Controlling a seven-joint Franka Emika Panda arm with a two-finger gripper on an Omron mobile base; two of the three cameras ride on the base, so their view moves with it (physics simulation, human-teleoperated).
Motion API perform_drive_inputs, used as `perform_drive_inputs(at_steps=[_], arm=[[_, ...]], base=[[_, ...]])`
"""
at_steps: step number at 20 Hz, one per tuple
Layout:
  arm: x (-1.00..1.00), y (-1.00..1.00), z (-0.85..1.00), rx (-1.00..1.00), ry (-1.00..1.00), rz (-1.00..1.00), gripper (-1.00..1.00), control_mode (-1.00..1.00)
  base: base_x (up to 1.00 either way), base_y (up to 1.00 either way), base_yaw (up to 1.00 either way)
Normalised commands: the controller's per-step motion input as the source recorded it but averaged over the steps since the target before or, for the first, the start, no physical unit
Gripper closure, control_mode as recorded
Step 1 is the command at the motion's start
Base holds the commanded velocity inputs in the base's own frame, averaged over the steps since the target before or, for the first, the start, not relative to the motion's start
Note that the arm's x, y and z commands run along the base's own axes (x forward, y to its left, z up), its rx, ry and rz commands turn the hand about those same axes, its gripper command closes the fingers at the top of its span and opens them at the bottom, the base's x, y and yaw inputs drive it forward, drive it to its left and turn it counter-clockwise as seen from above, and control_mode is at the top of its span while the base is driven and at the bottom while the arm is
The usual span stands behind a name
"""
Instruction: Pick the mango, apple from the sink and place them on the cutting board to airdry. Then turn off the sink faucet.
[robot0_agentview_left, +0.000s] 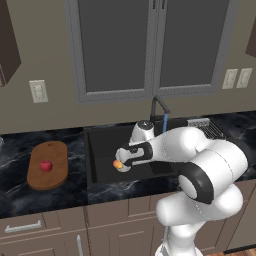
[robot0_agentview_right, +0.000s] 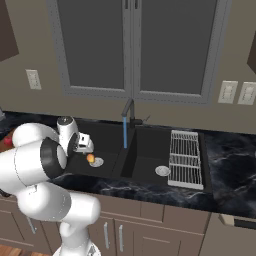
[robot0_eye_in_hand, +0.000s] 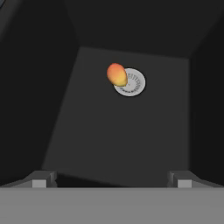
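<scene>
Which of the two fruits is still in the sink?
The mango, orange-yellow, beside the left basin's drain. The all-red apple already lies on the cutting board.

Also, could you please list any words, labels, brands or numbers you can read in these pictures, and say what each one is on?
There is no readable text: the wall plates, cabinet fronts, cutting board, sink and white arm are all unmarked.

Soft even rendered light, no glare, dim sink (robot0_agentview_left: 100, 150) interior, slightly blurry low-resolution frames
</scene>
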Motion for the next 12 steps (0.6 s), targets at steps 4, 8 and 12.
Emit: perform_drive_inputs(at_steps=[4, 8, 12], arm=[[0.25, 0.02, -0.16, 0.00, 0.01, 0.00, -1.00, -1.00], [0.25, 0.03, -0.14, 0.00, 0.00, 0.00, -1.00, -1.00], [0.27, 0.04, -0.18, 0.00, 0.00, 0.00, -1.00, -1.00]], base=[[0.00, 0.00, 0.00], [0.00, 0.00, 0.00], [0.00, 0.00, 0.00]])
